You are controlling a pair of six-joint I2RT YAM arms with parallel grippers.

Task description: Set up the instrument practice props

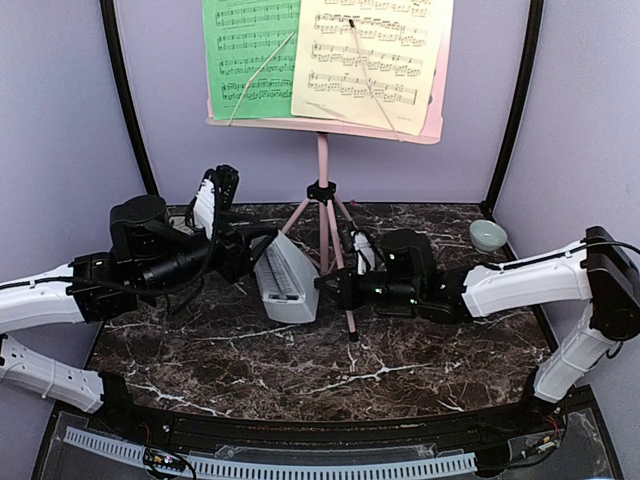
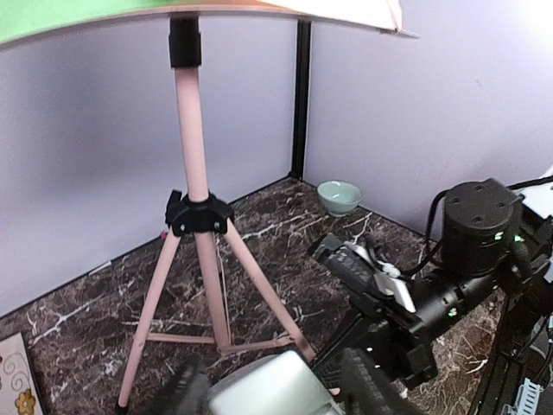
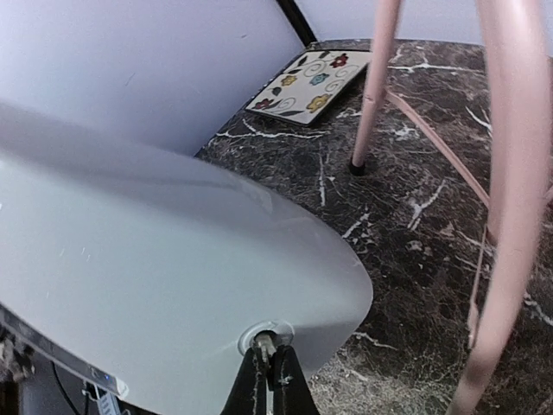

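Note:
The pink music stand (image 1: 323,165) is upright at the back on its tripod legs (image 2: 207,285). A green page (image 1: 250,55) and a pale-yellow page (image 1: 370,50) rest on its desk. The grey-white metronome (image 1: 285,278) sits just left of the pole. My left gripper (image 1: 262,262) reaches in from the left. Its blurred fingers (image 2: 186,389) are closing around the metronome (image 2: 268,385). My right gripper (image 3: 268,367) comes from the right and is shut on a small metal knob (image 3: 262,343) in the metronome's side (image 3: 155,277).
A small pale-green bowl (image 1: 487,235) stands at the back right corner. A flower-patterned card (image 3: 307,82) lies flat by the left wall. The stand's front leg (image 1: 345,300) runs down just beside my right gripper. Purple walls close in the marble table (image 1: 300,380).

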